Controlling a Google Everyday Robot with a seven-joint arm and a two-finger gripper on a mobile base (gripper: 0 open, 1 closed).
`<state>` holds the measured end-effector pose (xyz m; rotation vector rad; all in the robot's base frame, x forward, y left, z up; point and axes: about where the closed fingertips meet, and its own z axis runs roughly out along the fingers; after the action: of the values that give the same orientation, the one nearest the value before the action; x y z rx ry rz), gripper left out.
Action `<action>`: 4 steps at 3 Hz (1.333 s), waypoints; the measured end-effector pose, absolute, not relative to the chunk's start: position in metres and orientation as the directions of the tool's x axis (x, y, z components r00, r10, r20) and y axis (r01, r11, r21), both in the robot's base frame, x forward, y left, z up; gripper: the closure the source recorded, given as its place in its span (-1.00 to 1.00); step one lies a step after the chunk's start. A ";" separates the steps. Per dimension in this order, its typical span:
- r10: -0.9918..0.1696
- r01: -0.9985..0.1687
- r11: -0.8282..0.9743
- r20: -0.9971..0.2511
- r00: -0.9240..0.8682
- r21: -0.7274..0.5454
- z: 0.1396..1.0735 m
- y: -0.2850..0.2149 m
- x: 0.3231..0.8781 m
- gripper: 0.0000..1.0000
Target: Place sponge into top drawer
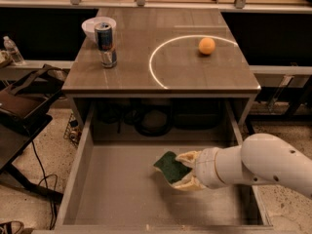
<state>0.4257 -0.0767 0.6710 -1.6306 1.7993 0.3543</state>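
The top drawer (112, 199) is pulled out in front of the table, a wide shallow grey box. My gripper (181, 170) reaches in from the right over the drawer's middle and is shut on the sponge (170, 166), dark green side up. The sponge hangs just above the drawer bottom, held between the pale fingers (189, 156). The white arm (263, 165) crosses the drawer's right wall.
On the tabletop (161, 72) stand a drink can (106, 45) and a white bowl (97, 25) at the left, and an orange ball (206, 46) inside a white painted circle. Cables hang behind the drawer. A dark chair (19, 111) stands at the left.
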 end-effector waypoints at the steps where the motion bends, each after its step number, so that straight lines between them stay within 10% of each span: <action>1: -0.771 -0.969 0.159 -0.637 -0.001 -0.191 0.646 -0.061 0.440 0.94; 4: -0.772 -0.968 0.156 -0.635 0.003 -0.195 0.648 -0.060 0.438 -0.45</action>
<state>0.4378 -0.0603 0.6484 -1.6589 1.8105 0.4011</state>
